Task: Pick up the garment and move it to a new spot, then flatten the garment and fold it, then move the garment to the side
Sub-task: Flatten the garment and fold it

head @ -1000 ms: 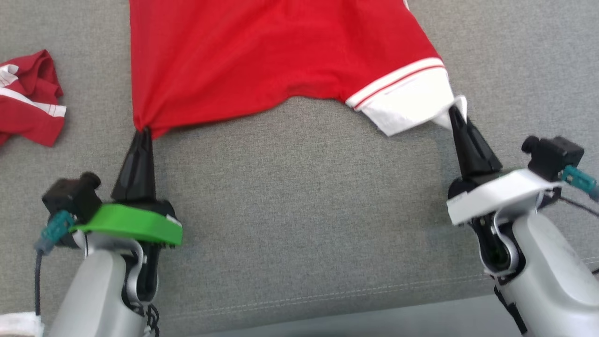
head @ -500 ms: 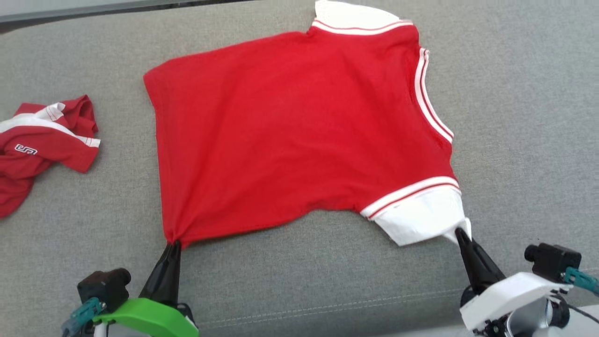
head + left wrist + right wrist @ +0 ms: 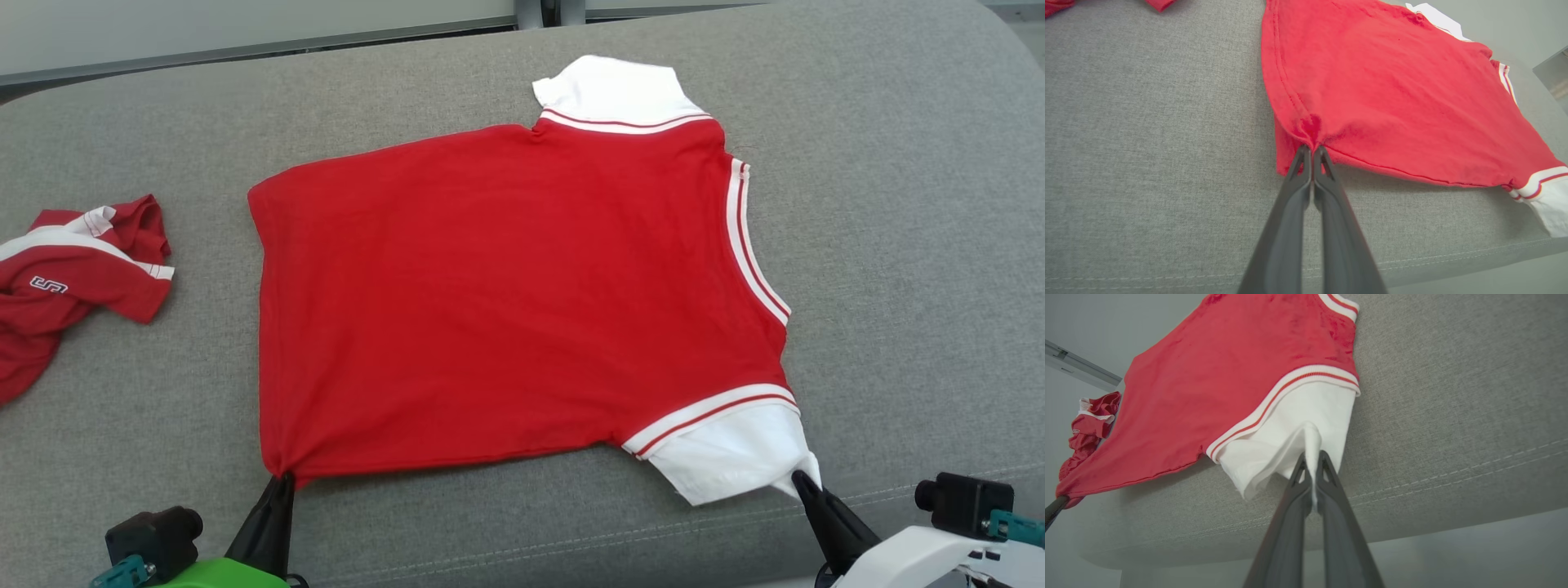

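I have the left gripper clamped on a red corner of the garment, and the right gripper clamped on the edge of its white sleeve. The rest of the garment lies spread on the grey cushion, ahead of both grippers.

I judge this to be the flattening step. To do it well, I would pull both corners toward me with equal force. The cloth puckers just ahead of the left gripper, so too much pull there may set wrinkles. The edge between the two grippers curves away from them; moving them a little apart should straighten it. Then I would lower both corners onto the cushion and release together.

The crumpled red cloth lies well away, out beyond the left gripper — I think it is no concern.
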